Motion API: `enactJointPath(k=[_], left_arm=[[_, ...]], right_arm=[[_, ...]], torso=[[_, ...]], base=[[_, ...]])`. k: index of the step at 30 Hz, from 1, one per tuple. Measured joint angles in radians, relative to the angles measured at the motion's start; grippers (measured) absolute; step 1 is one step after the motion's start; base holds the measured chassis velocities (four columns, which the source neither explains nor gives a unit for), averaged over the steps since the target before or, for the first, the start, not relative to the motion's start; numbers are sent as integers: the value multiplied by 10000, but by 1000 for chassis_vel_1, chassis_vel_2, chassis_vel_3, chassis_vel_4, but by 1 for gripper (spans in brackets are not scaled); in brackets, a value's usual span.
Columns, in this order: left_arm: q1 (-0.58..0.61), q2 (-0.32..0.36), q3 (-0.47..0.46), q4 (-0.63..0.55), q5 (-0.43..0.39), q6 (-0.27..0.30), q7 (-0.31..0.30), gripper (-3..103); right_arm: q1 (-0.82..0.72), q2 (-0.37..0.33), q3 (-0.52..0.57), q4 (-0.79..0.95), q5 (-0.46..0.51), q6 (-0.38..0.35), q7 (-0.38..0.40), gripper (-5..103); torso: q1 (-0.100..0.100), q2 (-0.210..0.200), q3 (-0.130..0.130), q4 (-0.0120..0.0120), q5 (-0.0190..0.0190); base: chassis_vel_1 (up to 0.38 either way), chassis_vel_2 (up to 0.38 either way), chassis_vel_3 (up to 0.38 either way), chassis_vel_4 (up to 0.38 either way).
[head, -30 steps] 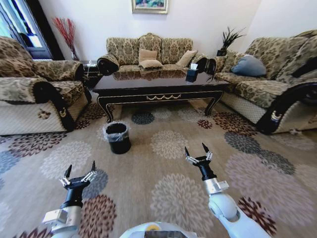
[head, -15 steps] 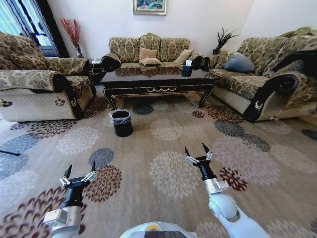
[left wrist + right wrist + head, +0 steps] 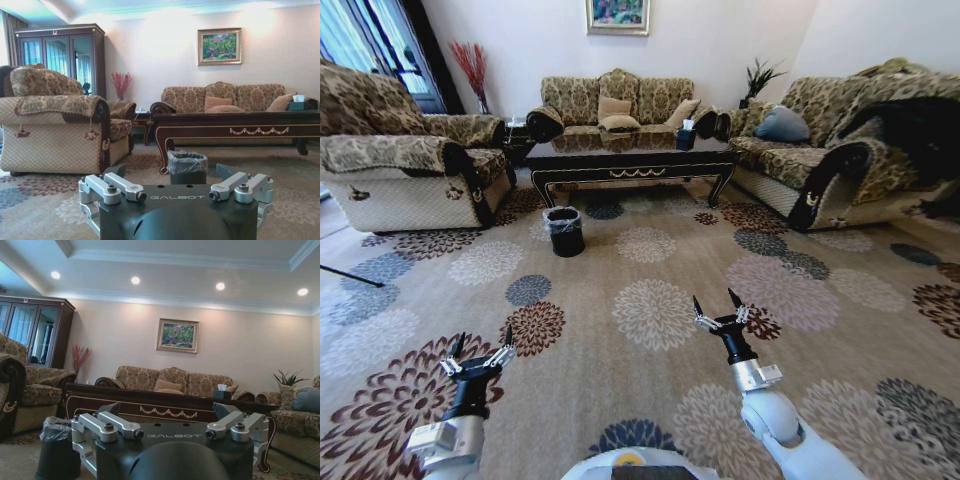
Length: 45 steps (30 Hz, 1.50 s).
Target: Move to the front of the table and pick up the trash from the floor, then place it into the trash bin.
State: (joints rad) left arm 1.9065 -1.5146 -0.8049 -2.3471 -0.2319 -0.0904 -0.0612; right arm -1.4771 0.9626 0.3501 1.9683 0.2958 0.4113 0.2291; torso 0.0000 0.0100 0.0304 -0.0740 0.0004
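The dark glossy table (image 3: 630, 160) stands far ahead in the head view, in front of the back sofa. On the carpet left of the table's front stands the small black trash bin (image 3: 564, 231) with its crinkled liner. The trash is too small to make out on the patterned carpet. My left gripper (image 3: 482, 338) is open and held low at the near left, well short of the bin. At the near right my right gripper (image 3: 714, 300) is also open and empty. The wrist views face the bin (image 3: 186, 167) (image 3: 57, 450) and the table (image 3: 235, 131) (image 3: 150, 407).
A patterned armchair (image 3: 400, 170) stands at the left, a sofa (image 3: 615, 100) behind the table, another sofa (image 3: 820, 150) at the right with a dark cloth (image 3: 920, 130) over it. A small tissue box (image 3: 685, 135) sits on the table. Wide floral carpet (image 3: 650, 310) lies between me and the table.
The whole head picture has shifted: table, bin and sofas now look smaller and farther off, with more carpet showing. Both grippers hold the same open pose.
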Motion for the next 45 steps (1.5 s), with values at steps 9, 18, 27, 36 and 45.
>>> enactJointPath(k=[9, 18, 27, 36, 45], left_arm=[[-1, 3, -5, 0, 0, 0, -3, 100], [-1, 3, -4, 0, 0, 0, -2, 100], [0, 2, -4, 1, 1, 1, -4, 100], [1, 2, -4, 0, 0, 1, -8, 100], [1, 2, -3, 1, 1, 1, -7, 100]], right_arm=[[5, 2, -1, 1, 0, 0, -1, 100], [2, 1, 0, 1, 0, 1, -1, 100], [2, 2, -2, 1, 0, 1, -2, 100], [1, 2, -3, 1, 0, 1, -3, 100], [2, 2, -2, 1, 0, 1, -3, 100]], torso=[[1, -1, 2, 4, -6], [1, -1, 0, 1, -4], [0, 0, -4, 2, -9], [1, 0, 0, 1, -1], [0, -1, 0, 2, -4]], base=[[-4, 41, 19, -39], [5, 0, -6, 1], [167, -11, -148, 22], [49, -8, -42, 2], [-11, 0, 12, -2]])
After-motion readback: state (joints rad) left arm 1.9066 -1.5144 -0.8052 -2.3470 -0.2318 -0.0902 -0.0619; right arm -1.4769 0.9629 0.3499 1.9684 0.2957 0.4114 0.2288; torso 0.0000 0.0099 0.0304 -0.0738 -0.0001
